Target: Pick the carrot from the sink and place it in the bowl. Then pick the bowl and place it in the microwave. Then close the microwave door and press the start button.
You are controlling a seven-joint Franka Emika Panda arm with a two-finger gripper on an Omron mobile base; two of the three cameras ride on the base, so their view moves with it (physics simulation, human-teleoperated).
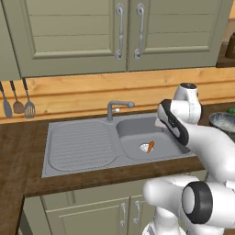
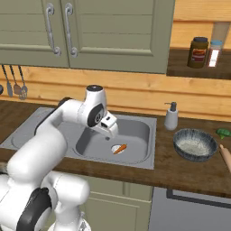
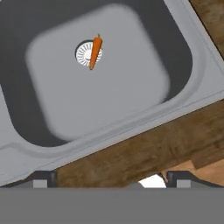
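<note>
The sink (image 1: 82,147) is matt grey metal with a ribbed drainboard. The counter (image 2: 189,173) is dark grained wood. The bowl (image 2: 195,145) looks speckled and finely ribbed. The carrot (image 3: 95,51) is smooth orange.

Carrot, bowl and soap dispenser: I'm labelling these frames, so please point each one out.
carrot (image 3: 95,53): hand view, mid-body, lying across the drain.
bowl (image 2: 182,136): right base view, left rim.
soap dispenser (image 2: 171,119): right base view, bottle body.

Soap dispenser (image 2: 171,116) on the wooden counter (image 2: 189,173), jar (image 2: 198,53) and shaker (image 2: 214,53) at one o'clock (on a shelf), hanging utensils (image 1: 17,102) at nine o'clock.
</note>
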